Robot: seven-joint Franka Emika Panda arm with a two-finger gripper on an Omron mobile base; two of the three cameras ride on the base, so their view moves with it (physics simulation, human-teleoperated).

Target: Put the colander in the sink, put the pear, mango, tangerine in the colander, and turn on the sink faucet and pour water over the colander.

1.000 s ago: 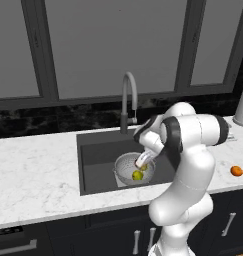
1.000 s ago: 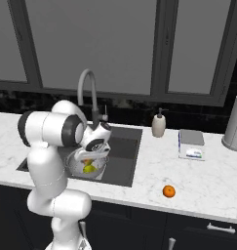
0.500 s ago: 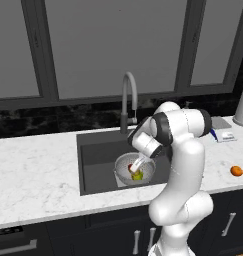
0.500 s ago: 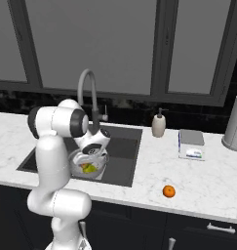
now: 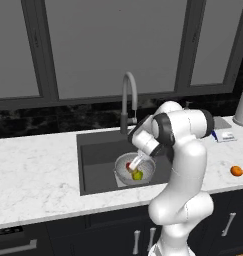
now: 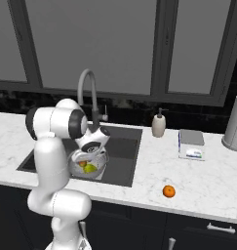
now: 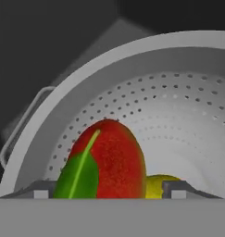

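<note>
Mango (image 7: 109, 159) sits in the colander (image 7: 132, 60) right at the gripper (image 7: 107, 189), red with a green patch, filling the gap between the two fingertips (image 7: 40, 190) in the hand view; tips stand spread wide on either side of it, contact with the fruit can't be told. Pear (image 7: 153, 185) lies just beside the mango, only a yellow sliver visible behind it. Colander wall full of small holes curves round both, one side handle (image 7: 21, 125) at the left of the hand view. From the base views the colander (image 5: 135, 169) rests in the sink (image 5: 100, 155), near its front right, gripper (image 5: 135, 162) dipped into the bowl from above, mango (image 5: 129, 165) and pear (image 5: 138, 175) inside. Sink faucet (image 5: 129, 100) rises behind the basin, arching over it. Tangerine (image 6: 168, 191) lies on the white marble counter (image 6: 207, 185) well apart to the right of the sink. Farther back a soap bottle (image 6: 159, 126) by the sink's rear corner.
</note>
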